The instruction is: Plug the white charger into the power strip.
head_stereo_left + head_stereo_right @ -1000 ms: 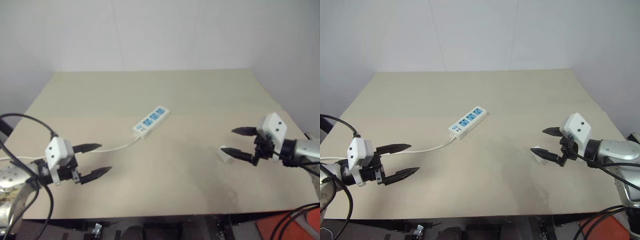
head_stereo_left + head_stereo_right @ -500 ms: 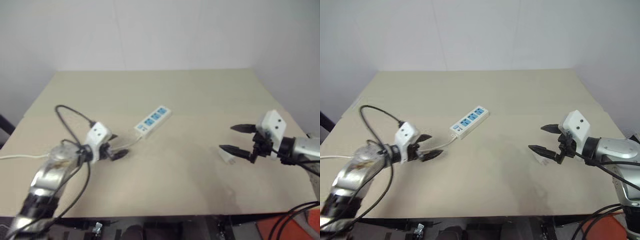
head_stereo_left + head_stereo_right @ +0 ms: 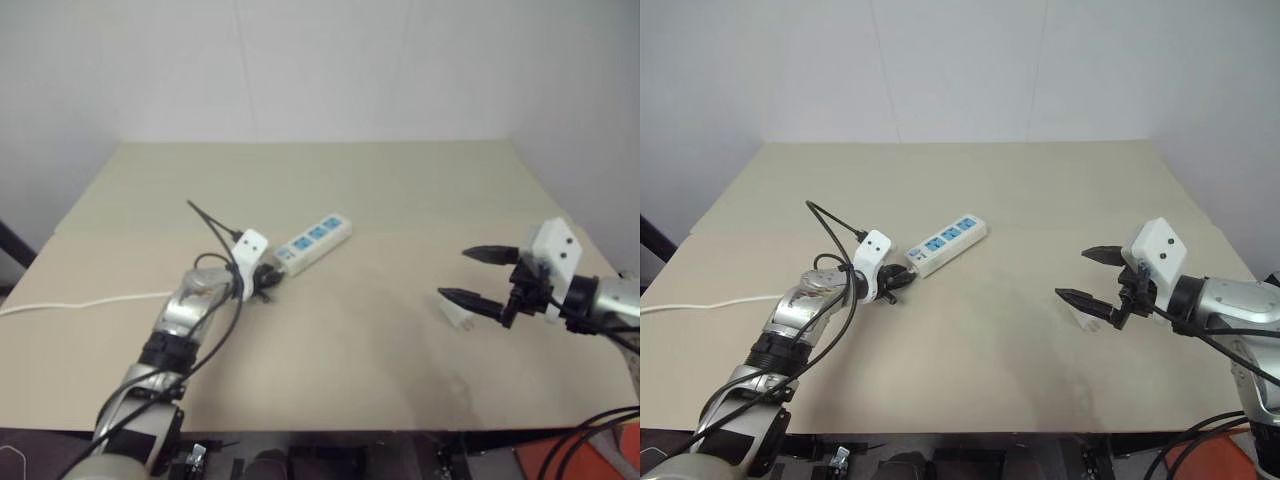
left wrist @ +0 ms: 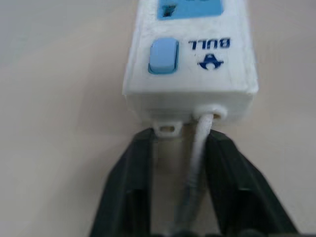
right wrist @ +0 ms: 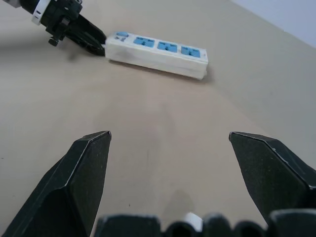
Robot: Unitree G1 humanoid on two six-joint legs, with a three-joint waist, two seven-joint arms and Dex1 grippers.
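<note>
Head views: the long white power strip with blue sockets (image 3: 948, 241) is laid diagonally mid-way on the beige surface (image 3: 990, 400). The left gripper (image 3: 902, 283) is parked at its switch end.

Left wrist view: its black fingers (image 4: 126, 187) are nearly together around the thin white cord (image 4: 196, 163).

Right side: the right gripper (image 3: 1092, 276) is held with fingers wide apart, nothing gripped, just above the small white cube charger (image 3: 456, 313).

A power strip (image 3: 948, 243) lies slantwise on a table (image 3: 1020, 180), a little left of the middle, with its cord (image 3: 710, 303) trailing off toward the table's left edge. The left gripper (image 3: 902, 283) sits at the strip's near end, one finger on each side of the cord. The charger (image 3: 1077, 313) lies well apart on the right side, just beneath the right gripper (image 3: 1092, 277).
</note>
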